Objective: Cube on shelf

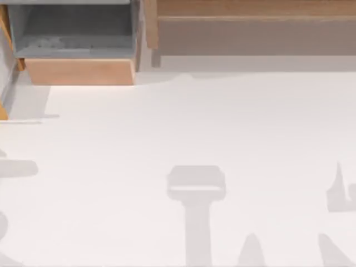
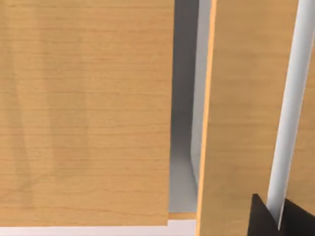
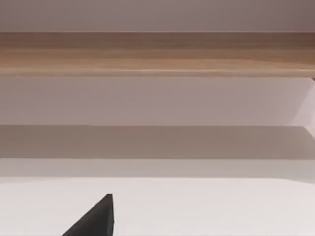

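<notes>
The cube is out of view. The shelf (image 1: 250,9) is a long light-brown board along the table's back right, with a grey-brown shaded recess (image 1: 256,36) beneath it. In the right wrist view the shelf board (image 3: 157,54) runs across the picture some way off, and a dark edge of my right gripper (image 3: 94,220) sits over bare white table before it. In the left wrist view a dark bit of my left gripper (image 2: 278,219) hangs close over light wooden panels (image 2: 83,113) split by a grey gap.
A smaller wooden box unit (image 1: 78,71) with a grey interior stands at the back left. A thin wooden edge (image 1: 3,111) shows at the far left. Grey arm shadows (image 1: 196,189) lie on the white tabletop (image 1: 167,122) towards the front.
</notes>
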Controlling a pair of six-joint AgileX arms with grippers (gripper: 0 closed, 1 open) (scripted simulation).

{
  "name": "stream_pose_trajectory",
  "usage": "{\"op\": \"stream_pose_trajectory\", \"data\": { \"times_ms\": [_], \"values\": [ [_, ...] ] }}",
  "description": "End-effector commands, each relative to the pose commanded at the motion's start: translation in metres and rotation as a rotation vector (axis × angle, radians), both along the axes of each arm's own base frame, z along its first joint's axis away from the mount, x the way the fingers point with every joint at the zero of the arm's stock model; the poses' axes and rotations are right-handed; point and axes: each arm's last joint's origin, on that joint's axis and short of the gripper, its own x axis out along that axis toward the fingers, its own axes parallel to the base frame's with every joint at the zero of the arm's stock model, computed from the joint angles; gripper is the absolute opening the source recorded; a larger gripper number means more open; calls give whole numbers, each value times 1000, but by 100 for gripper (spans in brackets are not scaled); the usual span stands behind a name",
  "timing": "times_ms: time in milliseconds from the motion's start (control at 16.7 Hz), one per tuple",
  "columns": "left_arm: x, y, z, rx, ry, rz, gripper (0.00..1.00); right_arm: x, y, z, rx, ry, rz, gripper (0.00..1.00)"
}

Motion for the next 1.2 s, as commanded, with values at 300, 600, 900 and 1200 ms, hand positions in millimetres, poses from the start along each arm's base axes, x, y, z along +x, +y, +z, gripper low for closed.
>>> {"op": "stream_pose_trajectory", "data": {
  "times_ms": [300,600,900,1200],
  "values": [
    [-46,0,-2,-7,7,-3,0,0,0,0,0,0,0,100],
    [-58,0,0,-4,2,-3,0,0,0,0,0,0,0,100],
    [-58,0,0,-4,2,-3,30,0,0,0,0,0,0,100],
    [-58,0,0,-4,2,-3,68,0,0,0,0,0,0,100]
  ]
}}
